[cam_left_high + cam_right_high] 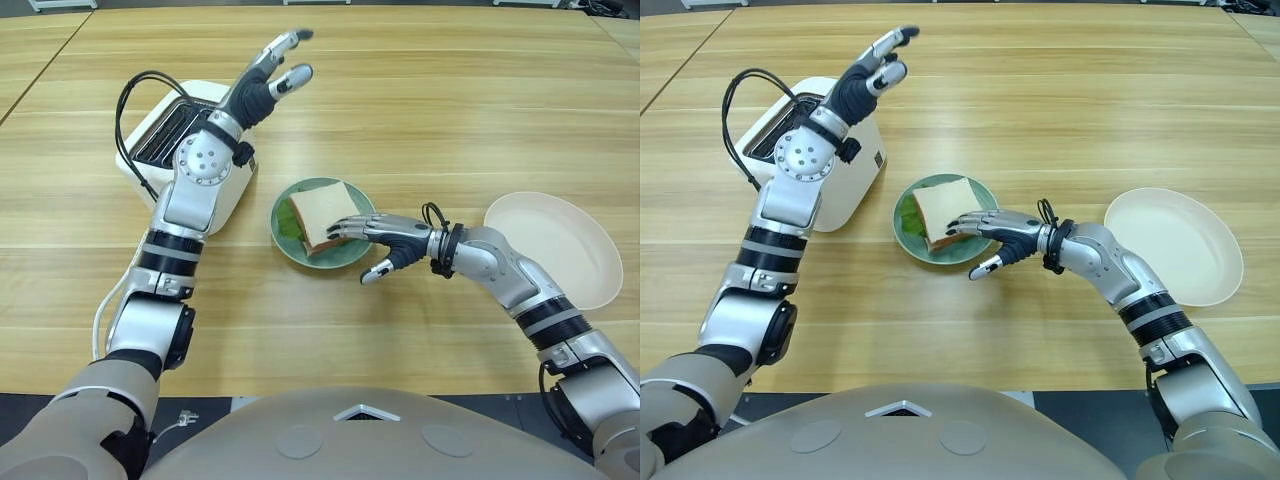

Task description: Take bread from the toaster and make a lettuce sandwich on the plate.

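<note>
Evidently the assembly is near its end. In the left eye view a green plate [333,263] is seen near the middle of the table [430,120]; on it a slice of bread [318,208] is laid over a lettuce leaf [288,220], whose edge is shown at the slice's left side; whether another slice lies beneath cannot be told. The right hand [390,238] is held just beside the plate, fingers stretched flat, tips hovering just above the near right corner of the bread, nothing gripped. The left hand [272,80] is raised above the far side of the white toaster [160,140], fingers spread and empty; the slots are partly hidden by the arm, so bread inside cannot be ruled out. A shallow white dish [560,240] is set well apart to the right.

In the right eye view the same is borne out: the right hand's fingertips [958,224] are held over the bread [940,205], the lettuce leaf [907,216] is seen at its left edge, and the toaster [855,170] is stood near the plate, to its left.

The top slice is judged to be already in place, the right hand now moving away; next, the right hand is to be drawn well clear of the plate.
</note>
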You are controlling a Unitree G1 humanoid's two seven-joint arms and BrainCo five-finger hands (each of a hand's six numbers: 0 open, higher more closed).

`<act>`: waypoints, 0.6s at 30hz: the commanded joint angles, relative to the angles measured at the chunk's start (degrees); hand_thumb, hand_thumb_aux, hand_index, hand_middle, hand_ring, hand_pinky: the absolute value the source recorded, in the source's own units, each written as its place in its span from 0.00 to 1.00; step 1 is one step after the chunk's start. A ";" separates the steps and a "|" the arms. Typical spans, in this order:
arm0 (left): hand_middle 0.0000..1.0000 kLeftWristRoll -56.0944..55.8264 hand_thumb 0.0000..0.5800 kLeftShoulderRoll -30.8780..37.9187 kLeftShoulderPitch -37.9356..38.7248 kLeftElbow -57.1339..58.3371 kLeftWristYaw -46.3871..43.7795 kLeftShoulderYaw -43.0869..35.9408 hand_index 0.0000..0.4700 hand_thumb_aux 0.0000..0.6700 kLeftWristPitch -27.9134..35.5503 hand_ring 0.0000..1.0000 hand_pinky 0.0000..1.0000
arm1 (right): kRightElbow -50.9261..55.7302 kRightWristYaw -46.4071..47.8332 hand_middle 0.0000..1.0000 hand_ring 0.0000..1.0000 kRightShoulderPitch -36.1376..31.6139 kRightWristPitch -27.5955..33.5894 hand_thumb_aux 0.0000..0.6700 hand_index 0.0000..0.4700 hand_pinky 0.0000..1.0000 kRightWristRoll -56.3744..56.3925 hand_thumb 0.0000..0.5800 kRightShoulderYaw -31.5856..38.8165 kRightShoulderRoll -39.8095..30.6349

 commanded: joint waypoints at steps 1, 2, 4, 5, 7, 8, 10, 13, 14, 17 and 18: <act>1.00 -2.55 1.00 5.06 8.64 -5.43 -3.19 4.39 1.00 1.00 2.93 1.00 1.00 | -4.89 -3.19 0.00 0.00 -1.02 -1.90 0.30 0.30 0.00 7.76 0.51 -5.93 2.48; 1.00 -4.18 1.00 5.71 10.61 -6.70 -4.19 5.51 1.00 1.00 3.04 1.00 1.00 | -6.16 -2.88 0.49 0.49 -0.68 -1.71 0.68 0.68 0.49 10.54 0.90 -6.95 2.77; 1.00 -7.56 1.00 7.32 14.72 -9.21 -8.77 5.26 1.00 1.00 2.24 1.00 1.00 | -8.09 -0.43 1.00 1.00 0.33 -0.15 1.00 1.00 1.00 16.22 1.00 -7.73 2.70; 1.00 -9.64 1.00 8.47 16.99 -10.48 -12.30 4.57 1.00 1.00 1.74 1.00 1.00 | -8.53 1.35 1.00 1.00 0.81 0.72 1.00 1.00 1.00 18.89 1.00 -7.57 2.48; 1.00 -15.24 1.00 11.11 21.01 -12.52 -20.66 3.49 1.00 1.00 2.63 1.00 1.00 | -9.08 5.34 1.00 1.00 1.84 2.25 1.00 1.00 1.00 22.57 1.00 -6.58 1.73; 1.00 -17.21 1.00 12.60 22.52 -13.13 -24.28 3.07 1.00 1.00 3.01 1.00 1.00 | -9.19 7.40 1.00 1.00 2.53 2.89 1.00 1.00 1.00 23.12 1.00 -5.79 1.18; 1.00 -19.28 1.00 15.51 25.14 -14.18 -30.28 1.94 1.00 1.00 3.36 1.00 1.00 | -8.79 11.64 1.00 1.00 4.14 3.82 1.00 1.00 1.00 21.54 1.00 -3.47 -0.19; 1.00 -16.26 1.00 19.37 27.96 -14.29 -34.97 -1.43 1.00 1.00 3.86 1.00 1.00 | -7.39 16.02 1.00 1.00 6.07 5.23 1.00 1.00 1.00 16.19 1.00 0.51 -1.33; 1.00 -14.17 1.00 19.72 28.23 -13.54 -35.11 -3.11 1.00 1.00 4.24 1.00 1.00 | -6.84 16.24 1.00 1.00 6.11 5.70 1.00 1.00 1.00 14.13 1.00 1.52 -0.79; 1.00 -8.00 1.00 19.45 28.00 -10.44 -34.58 -8.04 1.00 1.00 4.67 1.00 1.00 | -5.39 16.17 1.00 1.00 5.80 6.35 1.00 1.00 1.00 8.83 1.00 3.79 0.85; 1.00 -6.25 1.00 19.03 27.67 -9.26 -34.24 -9.43 1.00 1.00 4.61 1.00 1.00 | -4.84 15.75 1.00 1.00 5.66 6.59 1.00 1.00 1.00 6.99 1.00 4.24 1.15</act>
